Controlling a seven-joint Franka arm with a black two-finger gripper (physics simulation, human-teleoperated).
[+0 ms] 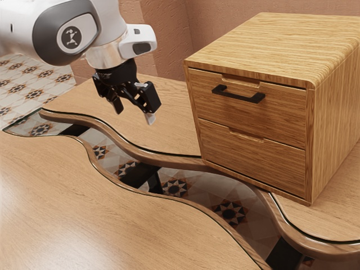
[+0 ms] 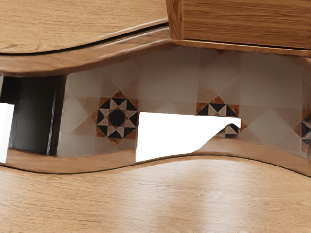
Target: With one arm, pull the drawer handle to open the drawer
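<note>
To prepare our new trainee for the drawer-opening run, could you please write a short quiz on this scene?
1. True or false: the hand already grips the black handle.
2. Which drawer front bears the black handle? A) top B) bottom C) both
3. Fill in: the top drawer is ___ (open or shut).
Key: 1 false, the open hand hangs apart from the cabinet, toward the exterior view's left; 2 A; 3 shut.

Homelike room: patterned floor tiles (image 1: 25, 81), plaster wall (image 1: 169, 28), curvy wooden table (image 1: 84, 225).
</note>
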